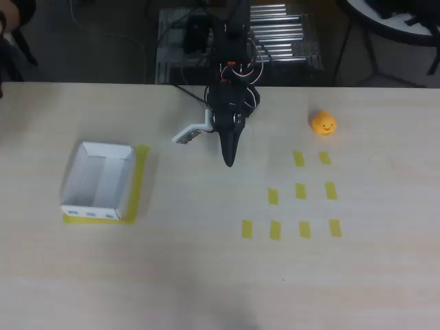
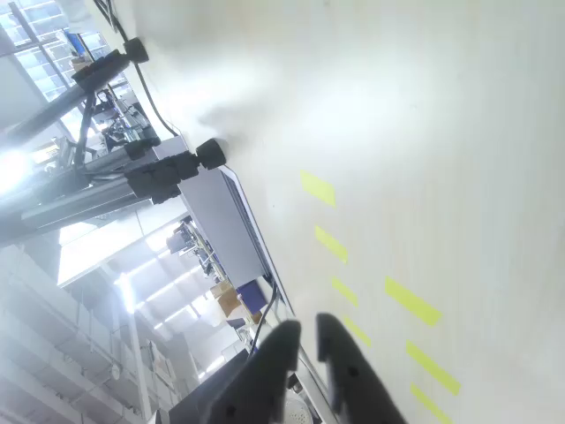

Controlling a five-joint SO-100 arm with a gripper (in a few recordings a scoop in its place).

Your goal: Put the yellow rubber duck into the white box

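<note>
Hidden or unclear: the lower part of the arm merged with dark clutter beyond the surface's far edge in the overhead view; the wrist view lay tilted, its upper left washed out by glare, and a blurred dark patch sat at the bottom edge of the overhead view.

Surface: pale wood-grain top, bearing nine short yellow tape strips in staggered rows right of centre. A metal rack and a round table edge stood beyond the far edge.

Yellow rubber duck: small, rounded, orange-yellow, tiny dark smiling face; resting alone on the surface near the far edge, right of the arm, just above the tape strips, well apart from the box.

White box: shallow, rectangular, thin upright walls, small blue marks on its near outer side; at the left, sitting on a yellow tape outline, nothing inside.

End effector: black, pointing toward the near edge, between box and duck, touching neither. In the wrist view the end effector showed its two dark fingers almost together with a narrow gap, grasping nothing.
</note>
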